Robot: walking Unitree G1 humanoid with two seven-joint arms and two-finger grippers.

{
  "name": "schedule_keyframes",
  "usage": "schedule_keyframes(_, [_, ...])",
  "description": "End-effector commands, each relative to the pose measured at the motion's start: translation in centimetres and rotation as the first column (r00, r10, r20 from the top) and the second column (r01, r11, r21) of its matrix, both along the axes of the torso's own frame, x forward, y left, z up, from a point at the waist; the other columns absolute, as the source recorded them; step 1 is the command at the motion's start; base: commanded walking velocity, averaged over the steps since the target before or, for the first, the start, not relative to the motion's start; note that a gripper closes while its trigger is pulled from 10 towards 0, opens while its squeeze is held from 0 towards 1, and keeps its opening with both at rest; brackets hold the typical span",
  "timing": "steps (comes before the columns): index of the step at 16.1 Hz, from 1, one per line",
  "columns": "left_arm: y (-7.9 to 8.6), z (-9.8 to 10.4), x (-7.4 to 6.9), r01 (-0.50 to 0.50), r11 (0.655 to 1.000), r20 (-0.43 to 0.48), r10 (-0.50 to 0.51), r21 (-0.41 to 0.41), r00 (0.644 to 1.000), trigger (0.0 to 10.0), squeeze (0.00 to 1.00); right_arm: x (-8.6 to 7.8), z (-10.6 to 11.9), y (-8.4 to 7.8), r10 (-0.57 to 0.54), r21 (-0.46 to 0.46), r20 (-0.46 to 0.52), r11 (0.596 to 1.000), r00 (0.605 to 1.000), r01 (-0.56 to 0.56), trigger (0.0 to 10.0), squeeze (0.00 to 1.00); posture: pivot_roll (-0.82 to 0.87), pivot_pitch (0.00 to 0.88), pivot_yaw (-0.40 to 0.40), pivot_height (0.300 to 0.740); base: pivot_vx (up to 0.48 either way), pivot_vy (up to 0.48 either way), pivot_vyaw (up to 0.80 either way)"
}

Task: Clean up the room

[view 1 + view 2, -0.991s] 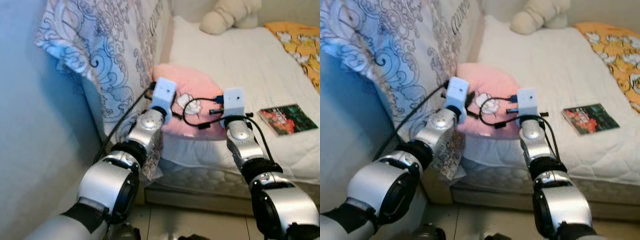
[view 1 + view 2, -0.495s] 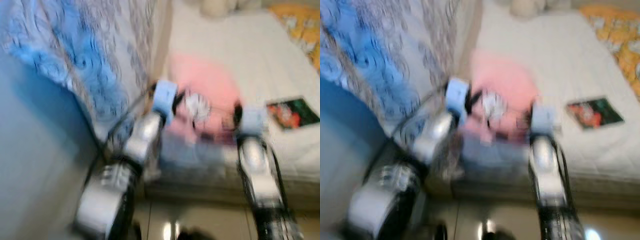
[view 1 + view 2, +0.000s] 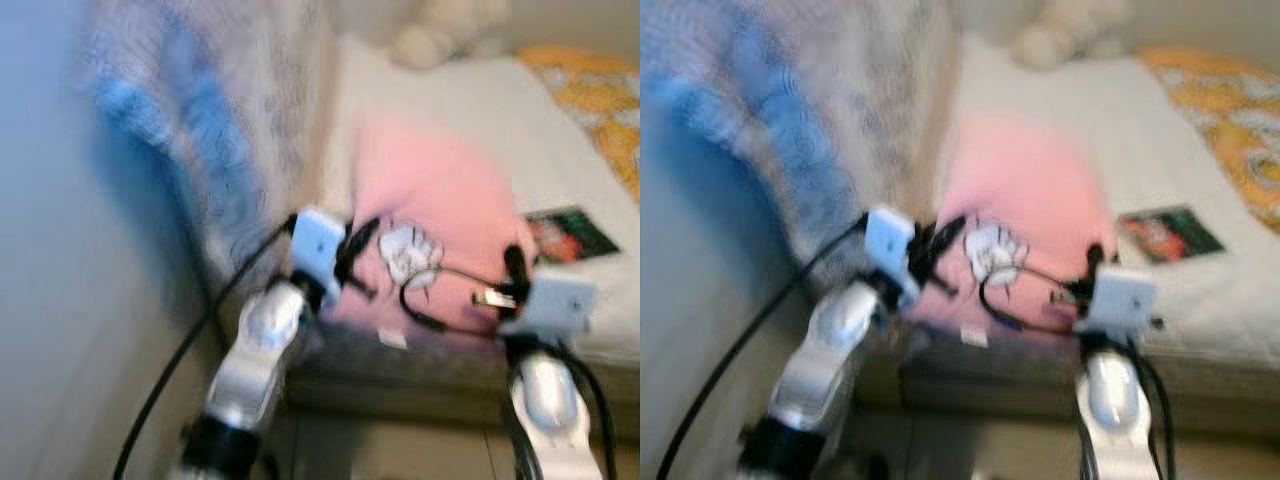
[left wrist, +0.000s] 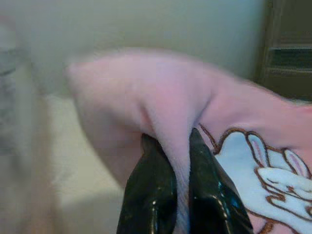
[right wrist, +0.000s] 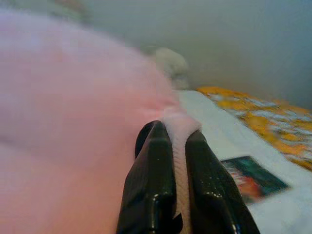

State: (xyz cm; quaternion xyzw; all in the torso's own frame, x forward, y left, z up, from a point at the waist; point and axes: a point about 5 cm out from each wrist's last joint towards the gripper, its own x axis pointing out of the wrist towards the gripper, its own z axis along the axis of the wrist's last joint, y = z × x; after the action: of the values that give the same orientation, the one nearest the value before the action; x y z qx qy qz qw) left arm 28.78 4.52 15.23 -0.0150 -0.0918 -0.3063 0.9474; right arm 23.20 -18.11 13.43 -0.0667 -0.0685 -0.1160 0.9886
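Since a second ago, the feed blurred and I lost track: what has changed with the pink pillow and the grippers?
The pink pillow has been lifted: it now stands taller above the bed's edge, pinched by the left gripper and the right gripper. The camera also shifted. The book and the stuffed toy lie on the bed as before.

Blurred frame. Pink pillow with a white rabbit print lies at the near edge of the white bed. Left gripper at the pillow's left edge, right gripper at its right edge; both pinch its fabric. Book lies just right of the pillow. Patterned blue-grey bedding hangs at left. Plush toy at the far end, orange blanket far right.
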Motion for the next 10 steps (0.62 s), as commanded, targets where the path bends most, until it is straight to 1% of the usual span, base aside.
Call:
schedule_keyframes(1, [2.7,0.4,1.3,-0.155,0.987,-0.013,0.155,-0.032,0.988,10.0,0.0,-0.5,-0.7,-3.5,-0.176,-0.033,-0.049,0.984,0.983,0.174,10.0,0.0,0.03,0.0,-0.02,0.728,0.277,-0.386,0.0])
schedule_keyframes(2, [2.6,0.3,1.5,-0.149,0.989,-0.018,0.148,-0.023,0.989,10.0,0.0,-0.2,-0.7,-3.4,-0.164,-0.035,-0.049,0.986,0.985,0.163,10.0,0.0,0.03,0.0,-0.022,0.728,0.296,-0.375,0.0])
schedule_keyframes(3, [2.6,0.1,1.8,-0.141,0.99,-0.025,0.141,0.003,0.99,10.0,0.0,0.2,-0.6,-3.1,-0.147,-0.035,-0.053,0.989,0.988,0.145,10.0,0.0,0.03,0.0,-0.023,0.728,0.3,-0.371,0.0])
schedule_keyframes(6, [2.9,-0.9,2.7,-0.171,0.984,-0.054,0.173,0.047,0.983,10.0,0.0,0.6,-0.8,-2.8,-0.125,-0.03,-0.063,0.992,0.99,0.124,10.0,0.0,0.02,0.0,-0.008,0.728,0.325,-0.348,0.0])
schedule_keyframes(7, [3.0,-1.2,2.8,-0.17,0.983,-0.059,0.174,0.068,0.983,10.0,0.0,0.6,-0.7,-2.7,-0.129,-0.034,-0.058,0.991,0.99,0.127,10.0,0.0,0.01,0.0,0.0,0.728,0.0,0.0,0.0])
schedule_keyframes(8, [3.1,-1.2,2.8,-0.166,0.984,-0.055,0.17,0.069,0.984,10.0,0.0,0.5,-0.8,-2.6,-0.129,-0.037,-0.058,0.991,0.99,0.127,10.0,0.0,0.01,0.0,0.003,0.728,0.0,0.0,0.0])
schedule_keyframes(9, [3.1,-0.9,2.9,-0.157,0.986,-0.046,0.159,0.051,0.986,10.0,0.0,0.4,-1.0,-2.4,-0.126,-0.036,-0.065,0.992,0.99,0.124,10.0,0.0,0.01,0.0,0.006,0.728,0.0,0.0,0.0])
schedule_keyframes(10, [3.1,-0.8,3.0,-0.153,0.987,-0.044,0.155,0.038,0.987,10.0,0.0,0.4,-1.2,-2.3,-0.121,-0.037,-0.073,0.992,0.99,0.119,10.0,0.0,0.01,0.0,0.006,0.728,0.48,0.0,0.0])
